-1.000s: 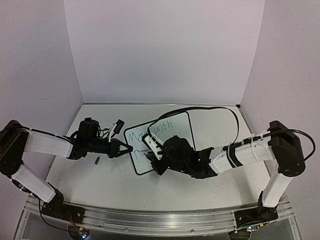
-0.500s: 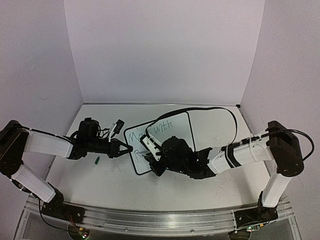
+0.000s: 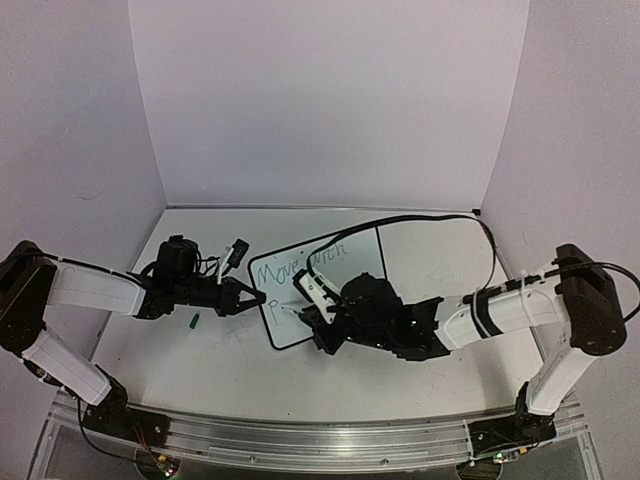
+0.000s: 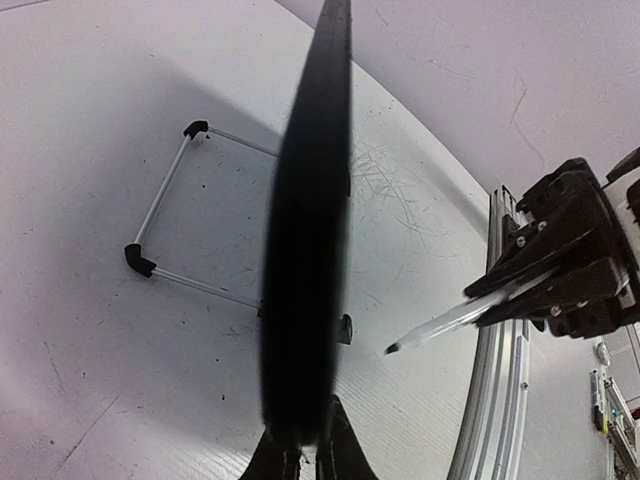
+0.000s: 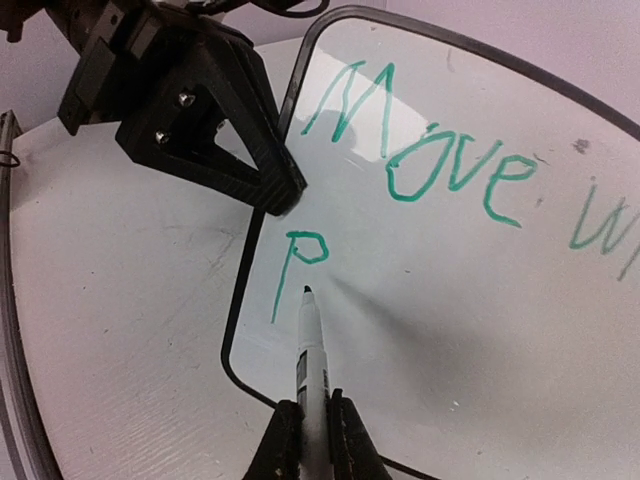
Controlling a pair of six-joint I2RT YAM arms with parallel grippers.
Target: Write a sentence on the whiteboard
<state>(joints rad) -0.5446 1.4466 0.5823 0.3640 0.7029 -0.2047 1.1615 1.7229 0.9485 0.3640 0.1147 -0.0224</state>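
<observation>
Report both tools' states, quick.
Left tool: shut on the edge of the small black-framed whiteboard.
Right tool: shut on the slim white marker pen.

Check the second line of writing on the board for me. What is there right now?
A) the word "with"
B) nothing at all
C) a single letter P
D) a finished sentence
C: in the right wrist view a lone green P sits under "Move" on the board. The tip of the marker held by the right gripper is just below the letter's loop.
</observation>
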